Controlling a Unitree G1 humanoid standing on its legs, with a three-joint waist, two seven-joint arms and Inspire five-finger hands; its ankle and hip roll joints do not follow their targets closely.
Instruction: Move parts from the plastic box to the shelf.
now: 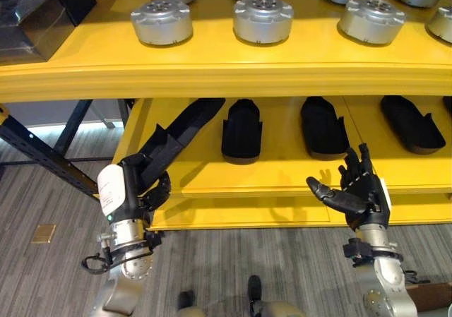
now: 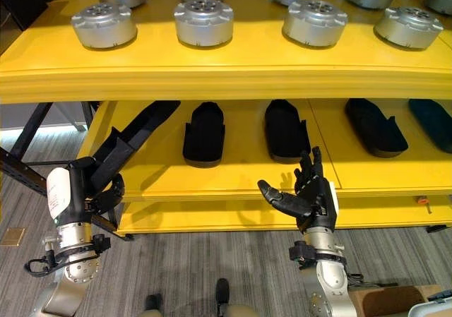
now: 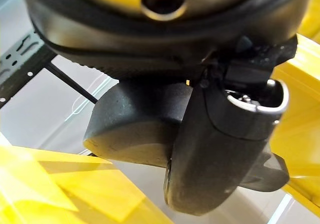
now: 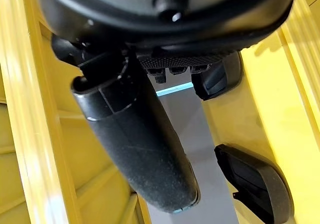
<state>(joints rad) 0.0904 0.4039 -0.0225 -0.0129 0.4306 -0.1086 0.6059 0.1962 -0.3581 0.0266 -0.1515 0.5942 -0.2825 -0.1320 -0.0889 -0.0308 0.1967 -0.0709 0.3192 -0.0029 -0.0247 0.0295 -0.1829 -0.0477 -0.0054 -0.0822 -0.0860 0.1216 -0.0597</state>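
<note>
The long black part [image 1: 176, 135] is held slanted above the lower shelf [image 1: 282, 172], the left hand [image 1: 138, 183] clamping its near end to slide it beside the parked black parts [image 1: 241, 130]. The right hand [image 1: 357, 190] is hovering splayed, holding nothing.

Round parts [image 1: 263, 19] on shelf [image 1: 212, 73], above black parts [image 1: 241, 130].

I can read no text, number or sign here. The white label [image 1: 111, 187] on my left hand [image 1: 134, 186], below the yellow shelf [image 1: 212, 77], carries print too small to read.
</note>
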